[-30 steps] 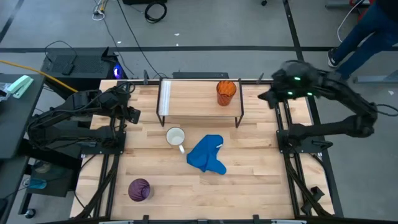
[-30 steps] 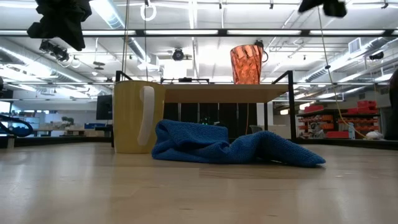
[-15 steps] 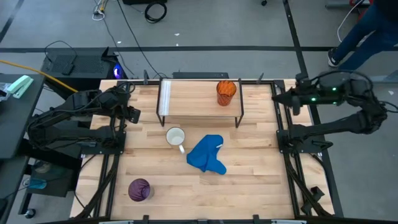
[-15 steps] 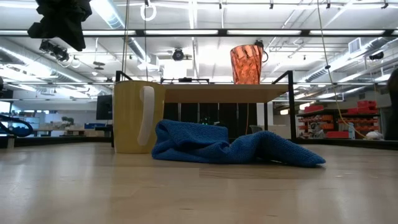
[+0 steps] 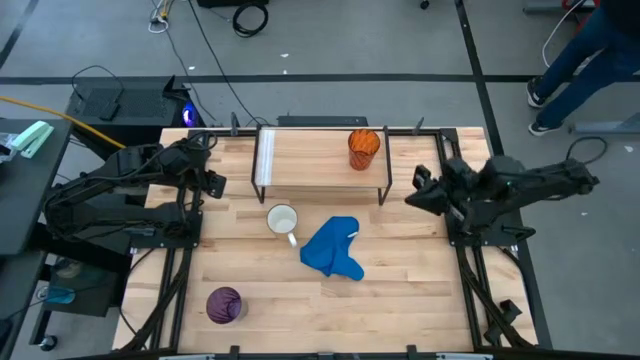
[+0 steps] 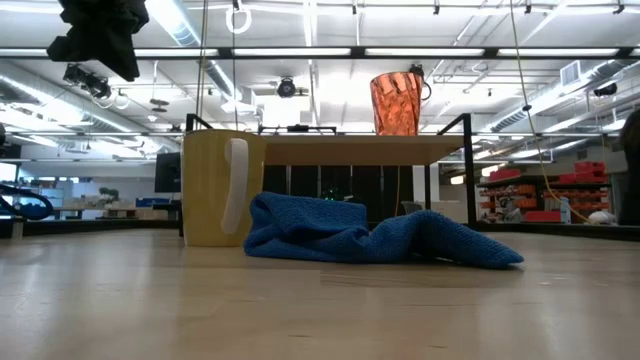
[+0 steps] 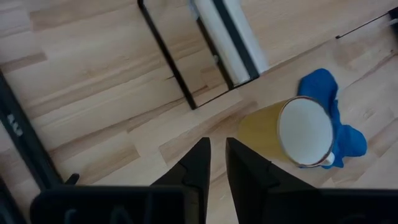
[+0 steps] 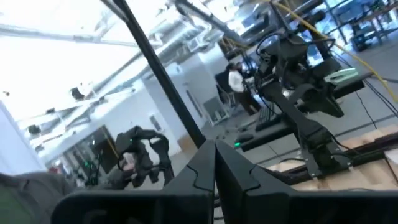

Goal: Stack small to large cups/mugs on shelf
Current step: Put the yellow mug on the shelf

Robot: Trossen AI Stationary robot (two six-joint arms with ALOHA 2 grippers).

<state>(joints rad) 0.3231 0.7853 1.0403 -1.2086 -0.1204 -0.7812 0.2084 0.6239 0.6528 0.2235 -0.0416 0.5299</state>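
Observation:
The orange cup [image 5: 363, 147] stands upright on the right end of the shelf [image 5: 320, 165], also in the low view [image 6: 397, 103]. The white mug [image 5: 283, 219] stands on the table in front of the shelf, mouth up, and shows in the left wrist view [image 7: 303, 131]. The purple cup [image 5: 224, 304] rests on the table near the near left corner. My left gripper [image 5: 213, 183] hovers left of the shelf, narrowly open and empty. My right gripper [image 5: 415, 195] hangs right of the shelf, shut and empty.
A crumpled blue cloth [image 5: 333, 250] lies on the table just right of the mug, in front of the shelf. The shelf's black wire legs [image 7: 168, 59] stand between my left gripper and the mug. A person's legs [image 5: 580, 50] show beyond the far right corner.
My right arm has folded back from high over the table's far right corner and risen a little toward the near edge; its gripper now hangs high, right of the shelf. It has left the top of the low view. The cups, mug and cloth have stayed put.

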